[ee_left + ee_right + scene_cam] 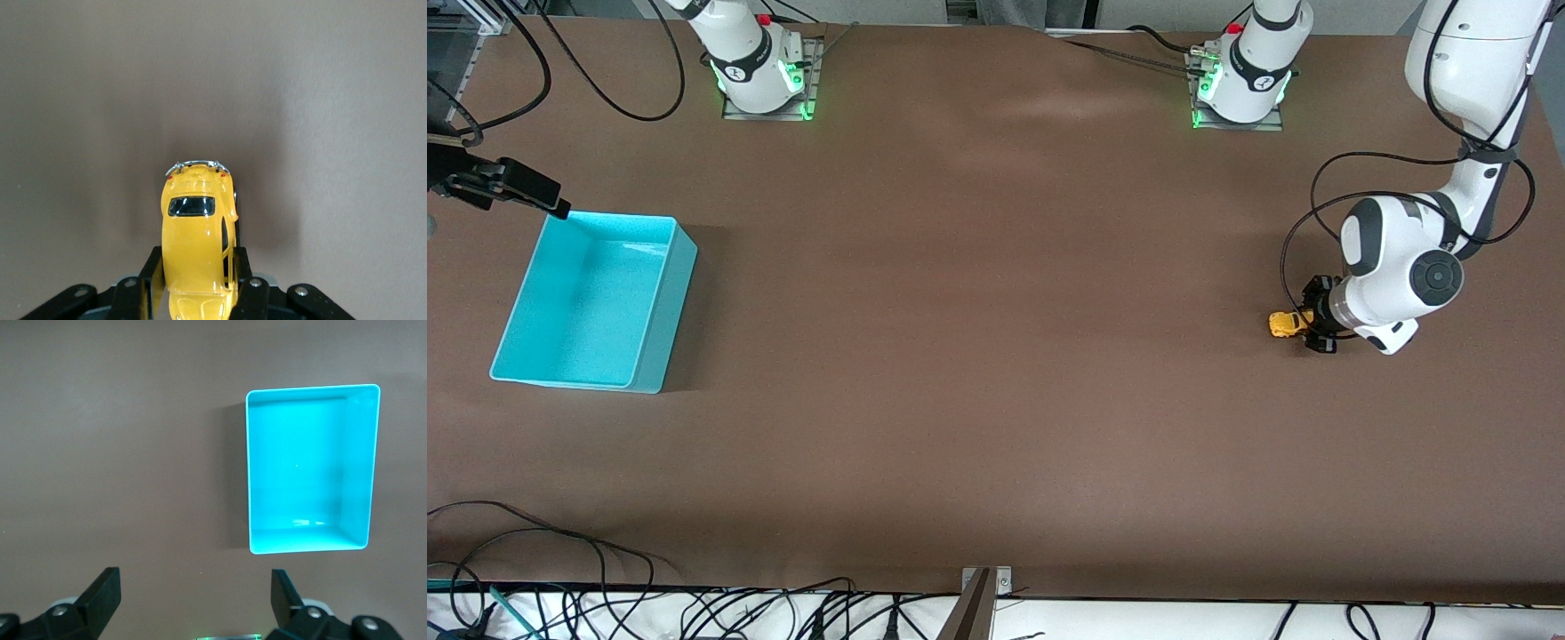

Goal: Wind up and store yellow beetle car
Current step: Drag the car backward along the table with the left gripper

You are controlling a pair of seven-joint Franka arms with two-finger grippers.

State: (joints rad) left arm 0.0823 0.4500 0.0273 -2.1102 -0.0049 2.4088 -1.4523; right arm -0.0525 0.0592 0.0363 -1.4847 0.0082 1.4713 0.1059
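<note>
The yellow beetle car (1284,324) is at the left arm's end of the table, low at the brown surface. My left gripper (1307,317) is shut on it. In the left wrist view the car (195,227) sits between the two black fingers (151,280), which press on its sides at one end, while its chrome bumper end points away from the gripper (197,283). The turquoise bin (667,293) stands empty at the right arm's end. My right gripper (551,203) hovers open beside the bin's edge and shows open and empty in its wrist view (195,597).
The bin (363,467) is seen from above in the right wrist view, with nothing inside. Black cables (560,551) lie along the table edge nearest the front camera. The arm bases (765,80) stand at the table edge farthest from the front camera.
</note>
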